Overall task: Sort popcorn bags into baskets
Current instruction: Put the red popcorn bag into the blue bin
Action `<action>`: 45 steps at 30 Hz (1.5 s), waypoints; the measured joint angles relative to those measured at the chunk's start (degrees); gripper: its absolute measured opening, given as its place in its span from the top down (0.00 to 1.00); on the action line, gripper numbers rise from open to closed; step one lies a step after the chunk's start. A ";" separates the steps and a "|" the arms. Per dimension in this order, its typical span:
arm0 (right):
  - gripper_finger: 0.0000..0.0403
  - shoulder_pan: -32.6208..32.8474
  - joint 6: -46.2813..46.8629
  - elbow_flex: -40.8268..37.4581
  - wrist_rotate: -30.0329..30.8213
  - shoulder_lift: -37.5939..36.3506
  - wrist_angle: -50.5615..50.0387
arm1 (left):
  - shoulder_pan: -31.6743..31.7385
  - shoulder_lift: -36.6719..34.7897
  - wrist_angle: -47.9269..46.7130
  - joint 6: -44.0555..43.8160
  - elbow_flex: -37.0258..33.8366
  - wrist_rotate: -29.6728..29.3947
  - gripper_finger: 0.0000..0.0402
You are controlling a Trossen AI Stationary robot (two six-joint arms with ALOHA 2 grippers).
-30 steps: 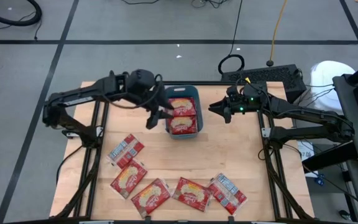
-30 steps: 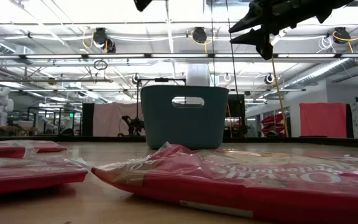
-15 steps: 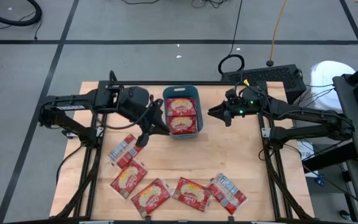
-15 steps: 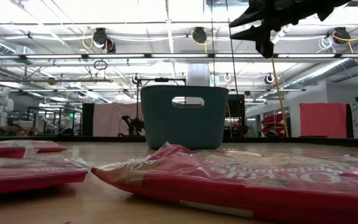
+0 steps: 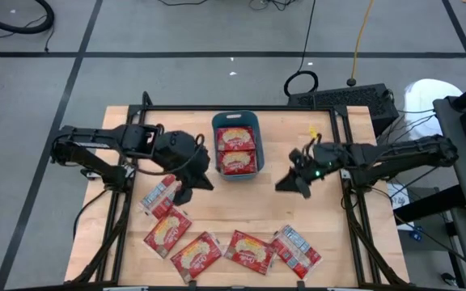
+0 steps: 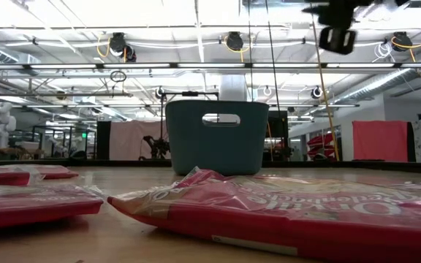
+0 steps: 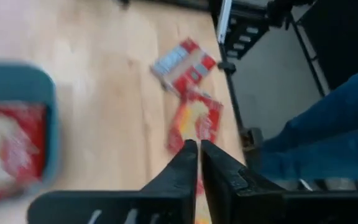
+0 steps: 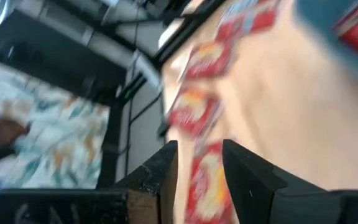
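The teal basket (image 5: 237, 121) stands at the table's far middle with two red popcorn bags (image 5: 235, 150) lying flat inside. Several more bags lie flat along the near edge (image 5: 249, 250), two of them with their silvery backs up (image 5: 162, 196). My left gripper (image 5: 194, 183) hovers left of the basket, near the left silver-backed bag; its fingers are shut and empty in the left wrist view (image 7: 198, 147). My right gripper (image 5: 288, 184) hovers right of the basket over bare wood, open and empty in the right wrist view (image 8: 199, 152).
Bare wood lies between the basket and the near row of bags. Black frame rails (image 5: 348, 174) run along the table's left and right sides. A black box with cables (image 5: 342, 99) sits past the far right corner. In the low view a bag (image 6: 283, 212) fills the foreground.
My left gripper has drawn away from the basket's left side toward the near edge, ending close to the left silver-backed bag. My right gripper has swung from beside the basket's far right toward the near edge and has turned. No bag has moved.
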 joint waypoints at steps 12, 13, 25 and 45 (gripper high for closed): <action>0.71 22.85 16.78 0.00 14.54 0.28 -10.12 | -14.82 2.63 -1.97 -4.74 0.05 -13.04 0.89; 0.71 24.38 19.14 0.00 16.30 0.61 -10.82 | -15.85 2.87 -1.53 -4.82 0.07 -13.88 0.89; 0.71 33.57 41.98 0.00 16.62 9.05 -13.60 | -20.45 7.12 9.01 -9.87 -6.68 -18.59 0.89; 0.50 37.22 52.70 0.02 15.11 23.38 -13.90 | -25.78 7.11 27.02 -4.36 -13.73 -19.33 0.89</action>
